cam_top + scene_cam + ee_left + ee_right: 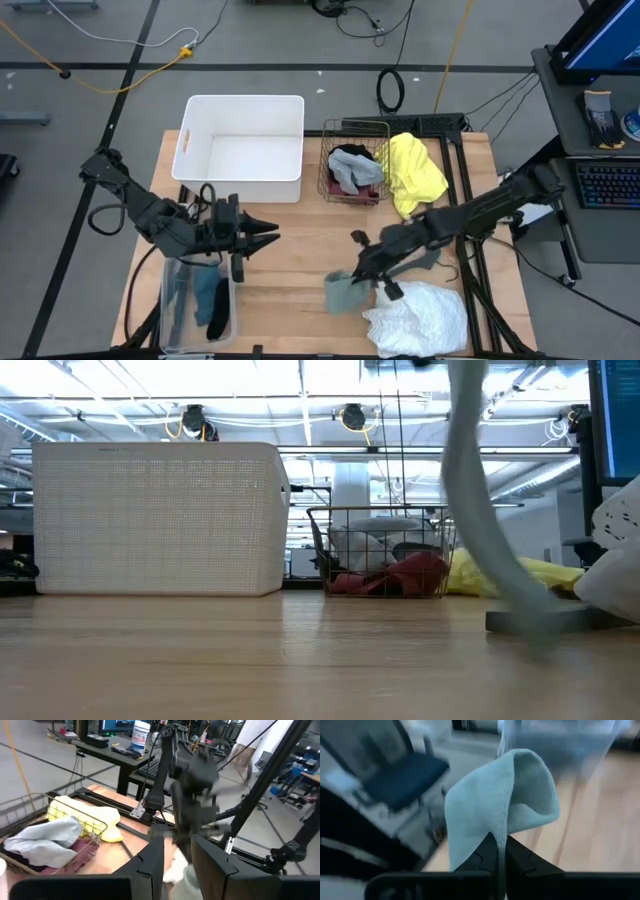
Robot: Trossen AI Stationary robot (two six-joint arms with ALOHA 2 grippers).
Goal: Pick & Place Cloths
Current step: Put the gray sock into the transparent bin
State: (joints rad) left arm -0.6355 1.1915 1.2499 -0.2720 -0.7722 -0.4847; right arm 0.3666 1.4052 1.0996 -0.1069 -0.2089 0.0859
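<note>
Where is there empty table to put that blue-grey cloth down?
Bare wood lies mid-table, bordered by the white plastic bin and wire basket behind, the left claw and the right claw, shut on the blue-grey cloth. Crowded: the right side, with the bright yellow garment and frilly white garment.

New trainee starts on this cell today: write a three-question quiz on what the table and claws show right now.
1. True or false: the right claw is shut on the blue-grey cloth.
2. Which cloth lies beside the wire basket, outside it? A) maroon B) yellow C) black
3. Fill in: the left claw hovers near the clear ____ holding dark cloths.

Key:
1. True; the blue-grey cloth is pinched between its fingers.
2. B, the yellow cloth.
3. Bin: the clear bin at the table's front left.
</note>
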